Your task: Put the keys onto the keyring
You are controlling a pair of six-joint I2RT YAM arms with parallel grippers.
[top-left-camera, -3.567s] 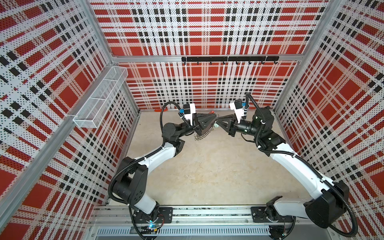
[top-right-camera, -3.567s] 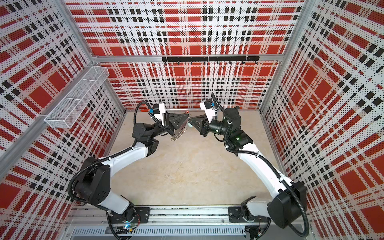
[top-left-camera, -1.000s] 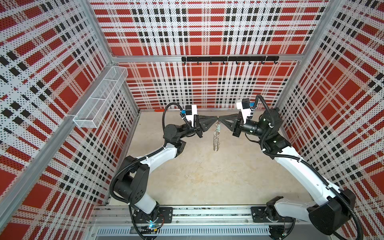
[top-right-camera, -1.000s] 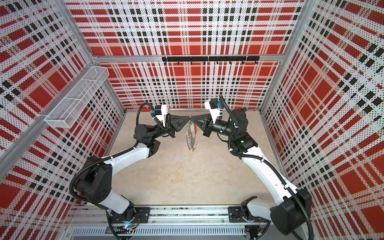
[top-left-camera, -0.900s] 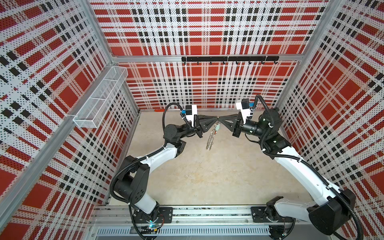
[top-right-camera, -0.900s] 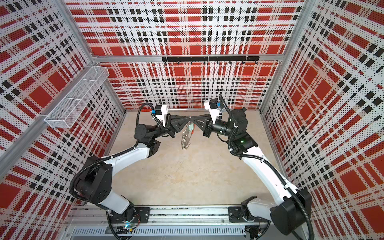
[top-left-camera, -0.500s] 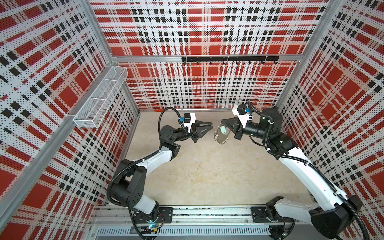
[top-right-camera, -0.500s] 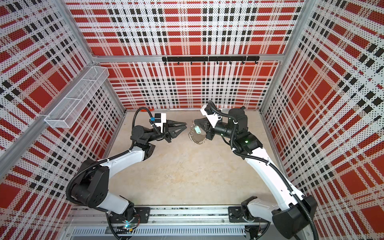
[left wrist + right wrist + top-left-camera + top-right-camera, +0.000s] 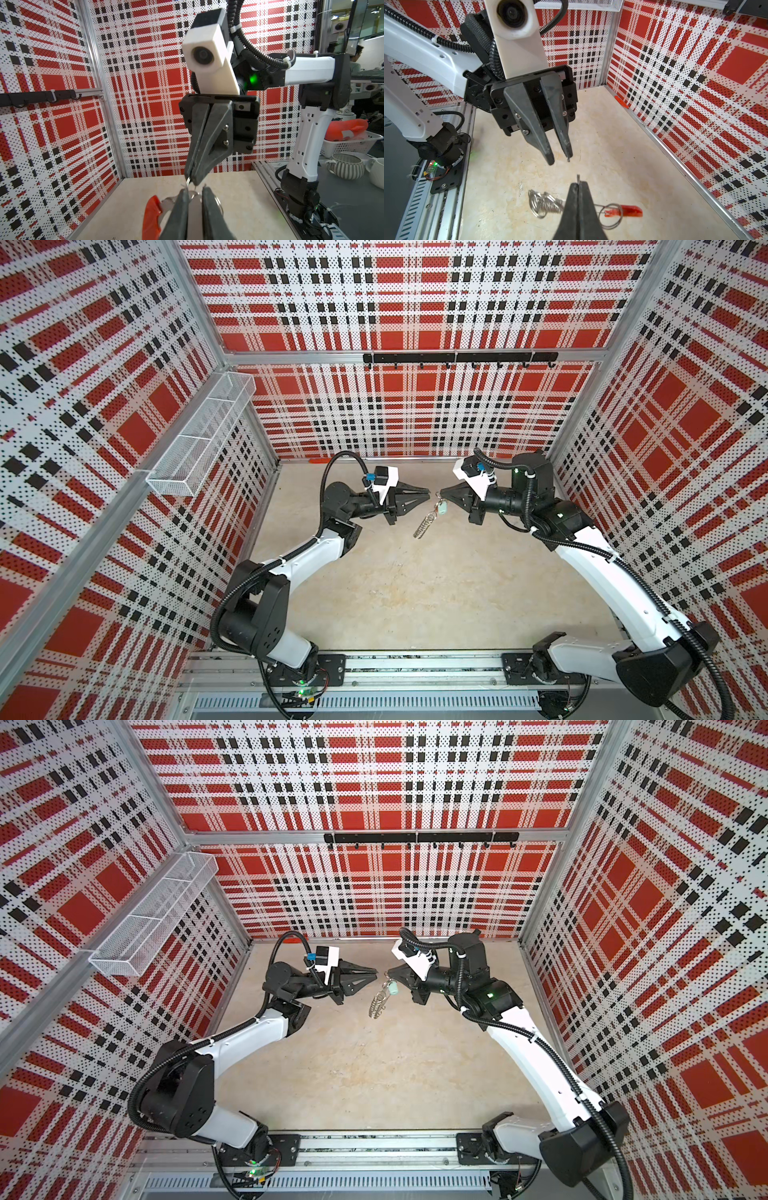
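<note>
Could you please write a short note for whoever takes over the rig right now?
Pincers: left pincer open and empty; right pincer shut on a thin wire loop of the keyring, which dangles below it.
Things: the keys, teal tag showing, hang just under the right pincer's tips in the same bundle.
Done: the keys seem to be on, though the join is too small to confirm.
Left: check the join, then set the bundle down.
</note>
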